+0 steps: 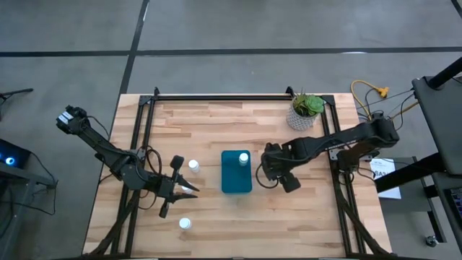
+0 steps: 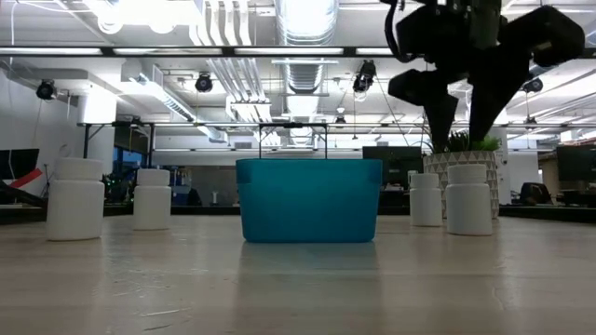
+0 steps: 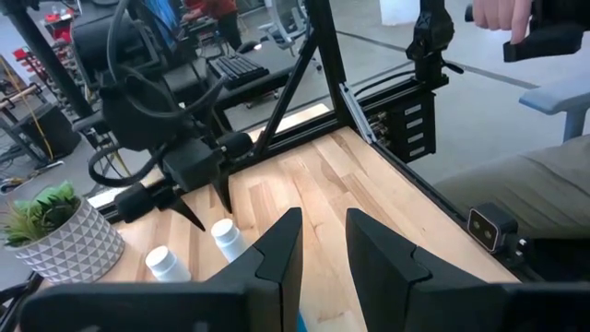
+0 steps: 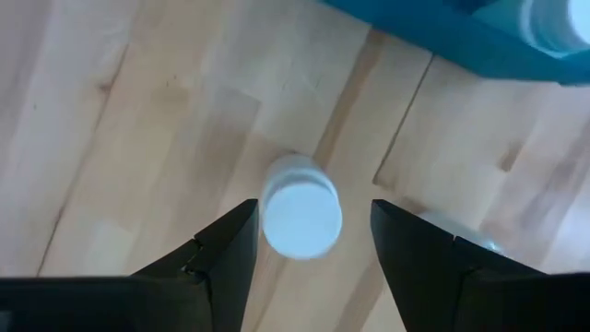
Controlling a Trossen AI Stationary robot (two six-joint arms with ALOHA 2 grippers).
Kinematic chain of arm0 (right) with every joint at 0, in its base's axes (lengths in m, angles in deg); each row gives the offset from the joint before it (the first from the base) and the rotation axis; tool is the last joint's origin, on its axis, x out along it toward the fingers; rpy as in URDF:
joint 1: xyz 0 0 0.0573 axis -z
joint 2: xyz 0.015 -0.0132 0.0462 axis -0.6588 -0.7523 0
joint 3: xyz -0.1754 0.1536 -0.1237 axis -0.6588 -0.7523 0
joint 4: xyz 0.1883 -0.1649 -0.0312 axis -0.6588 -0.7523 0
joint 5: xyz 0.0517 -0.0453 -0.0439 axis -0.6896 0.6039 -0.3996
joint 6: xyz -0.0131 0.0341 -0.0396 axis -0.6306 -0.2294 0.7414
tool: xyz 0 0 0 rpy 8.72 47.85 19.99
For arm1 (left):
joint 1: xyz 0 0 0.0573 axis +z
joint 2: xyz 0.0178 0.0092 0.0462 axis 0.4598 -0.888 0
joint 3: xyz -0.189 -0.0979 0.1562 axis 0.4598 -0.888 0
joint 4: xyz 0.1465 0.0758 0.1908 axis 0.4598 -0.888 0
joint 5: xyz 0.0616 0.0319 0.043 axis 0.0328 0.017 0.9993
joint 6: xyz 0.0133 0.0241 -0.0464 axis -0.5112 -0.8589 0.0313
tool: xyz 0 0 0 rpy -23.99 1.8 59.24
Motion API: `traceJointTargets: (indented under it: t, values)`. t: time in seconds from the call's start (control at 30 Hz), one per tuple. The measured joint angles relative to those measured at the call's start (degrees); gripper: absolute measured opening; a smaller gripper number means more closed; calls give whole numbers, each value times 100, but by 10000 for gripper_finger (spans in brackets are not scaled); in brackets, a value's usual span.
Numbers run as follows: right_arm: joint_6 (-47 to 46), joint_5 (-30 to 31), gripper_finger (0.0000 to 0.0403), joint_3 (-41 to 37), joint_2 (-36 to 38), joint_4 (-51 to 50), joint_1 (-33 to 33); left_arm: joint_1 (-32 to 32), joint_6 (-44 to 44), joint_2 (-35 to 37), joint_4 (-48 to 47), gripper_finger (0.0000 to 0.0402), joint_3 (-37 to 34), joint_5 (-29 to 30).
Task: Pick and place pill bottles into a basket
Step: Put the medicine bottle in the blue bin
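Note:
The teal basket (image 1: 232, 177) (image 2: 309, 200) stands mid-table with one white pill bottle (image 1: 243, 157) in its far right corner. Three pill bottles (image 1: 193, 165) (image 1: 185, 224) stand on the table to its left. To its right stand two more (image 2: 468, 199) (image 2: 426, 200). My right gripper (image 2: 463, 126) (image 4: 313, 217) points down, open, just above the nearer of these (image 4: 300, 217), one finger on either side of its cap and clear of it. My left gripper (image 1: 189, 189) (image 3: 323, 226) hovers left of the basket, partly open, holding nothing.
A white pot with a green plant (image 1: 304, 112) (image 3: 55, 231) stands at the far right of the table. Black frame rails (image 1: 224, 96) run along the far edge and both sides. A person's hand (image 3: 502, 14) shows beyond the table.

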Motion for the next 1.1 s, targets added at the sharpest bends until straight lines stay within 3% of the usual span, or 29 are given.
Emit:
traceJointTargets:
  t: [1.1]
  values:
    - [-89,-68,203,-764,-70,970,0,13,-39,-102,33,70,7,0]
